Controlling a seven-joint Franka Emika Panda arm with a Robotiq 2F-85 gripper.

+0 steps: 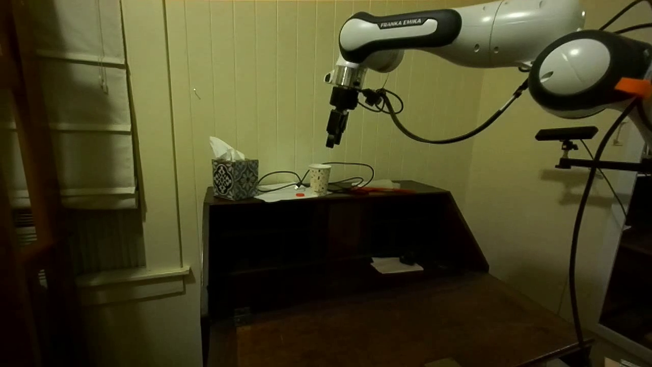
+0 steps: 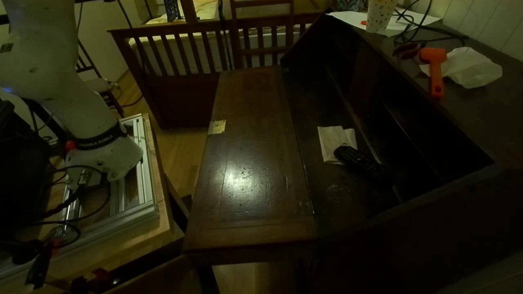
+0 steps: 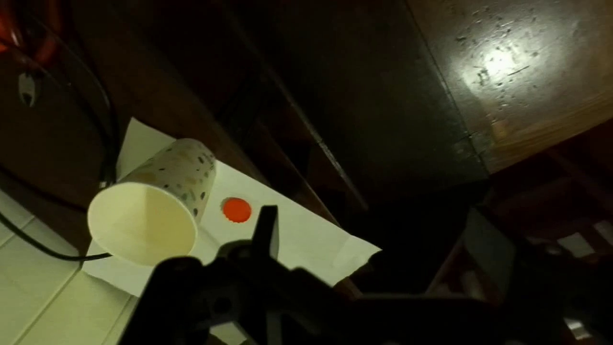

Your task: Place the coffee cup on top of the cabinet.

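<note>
Exterior view: coffee cup (image 2: 379, 17) cropped at top. Wrist view: red-orange object (image 3: 6, 29) cropped, apparently blurred.

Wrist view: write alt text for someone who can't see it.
Speckled paper cup upright on a white sheet atop a dark cabinet, a red disc beside it. The open pincer, holding nothing, shows at the bottom.

Cup (image 1: 320, 180) on paper (image 1: 280, 193) atop cabinet (image 1: 351, 306), R of tissue box (image 1: 235, 179) in an ext. view

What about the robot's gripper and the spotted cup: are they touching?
Apart. In an exterior view, the gripper hangs above the spotted cup, and a strip of pale wall shows between them.
</note>
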